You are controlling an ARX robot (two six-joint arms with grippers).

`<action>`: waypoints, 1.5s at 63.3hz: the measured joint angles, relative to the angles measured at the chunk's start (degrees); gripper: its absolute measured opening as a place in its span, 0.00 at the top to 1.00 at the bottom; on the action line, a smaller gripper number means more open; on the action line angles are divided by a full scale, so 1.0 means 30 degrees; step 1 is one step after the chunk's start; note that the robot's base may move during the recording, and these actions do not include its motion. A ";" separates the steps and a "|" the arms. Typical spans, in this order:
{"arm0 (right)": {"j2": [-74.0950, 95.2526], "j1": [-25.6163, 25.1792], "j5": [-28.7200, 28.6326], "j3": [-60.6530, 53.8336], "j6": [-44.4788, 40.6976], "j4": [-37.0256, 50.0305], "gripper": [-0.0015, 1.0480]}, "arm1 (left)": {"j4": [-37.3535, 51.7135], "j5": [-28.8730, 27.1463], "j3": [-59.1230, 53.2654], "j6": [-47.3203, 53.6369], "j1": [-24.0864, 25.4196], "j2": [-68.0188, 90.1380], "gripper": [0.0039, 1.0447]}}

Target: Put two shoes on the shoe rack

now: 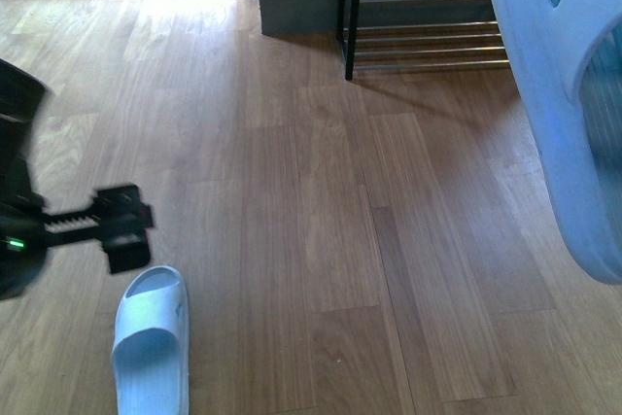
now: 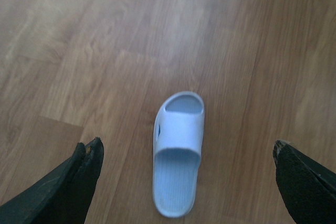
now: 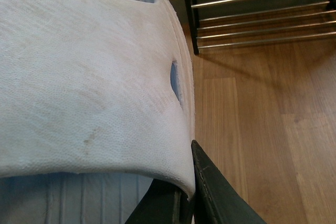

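Setting: a brown wood-plank floor (image 1: 321, 240) fills most of the front view.

Left end effector: my left end effector (image 1: 131, 230) is at the left edge of the front view, above the floor. Its jaws are spread wide with nothing between them. In my left wrist view the two dark fingers (image 2: 79, 182) stand far apart on either side of the picture.

Floor slide: a pale blue-white rubber slide (image 1: 151, 347) lies flat on the floor at the lower left of the front view, just below my left end effector and not touching it. It lies sole down with its open toe pointing away from me.

Right end effector: my right end effector (image 3: 185, 195) is closed on the second slide. One dark finger (image 3: 215, 192) presses against the edge of its strap.

Lifted slide: this pale blue-white slide (image 1: 569, 114) is held off the floor, very near the body camera. It looms blurred along the right edge of the front view.

Shoe rack: the shoe rack (image 1: 418, 21), with black uprights and shiny chrome bars, stands on the floor at the upper right of the front view, well apart from both slides. The part of it that shows holds no shoes.
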 joint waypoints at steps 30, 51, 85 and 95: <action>0.0000 0.0007 -0.0015 0.0000 0.0000 0.0000 0.98 | -0.1413 0.2419 0.9406 -0.1625 -0.1013 1.5227 0.09; 0.0000 0.0007 -0.0007 0.0000 0.0007 0.0000 0.98 | -0.1486 0.1938 1.3879 -0.0532 -0.0379 1.9795 0.09; 0.0000 0.0007 -0.0007 0.0000 0.0000 0.0000 0.98 | -0.1231 0.0699 1.4659 -0.0160 -0.0437 2.0342 0.59; 0.0000 0.0000 -0.0007 0.0000 0.0007 0.0000 0.98 | -0.1100 0.0495 1.4010 -0.0393 -0.0481 2.0050 0.80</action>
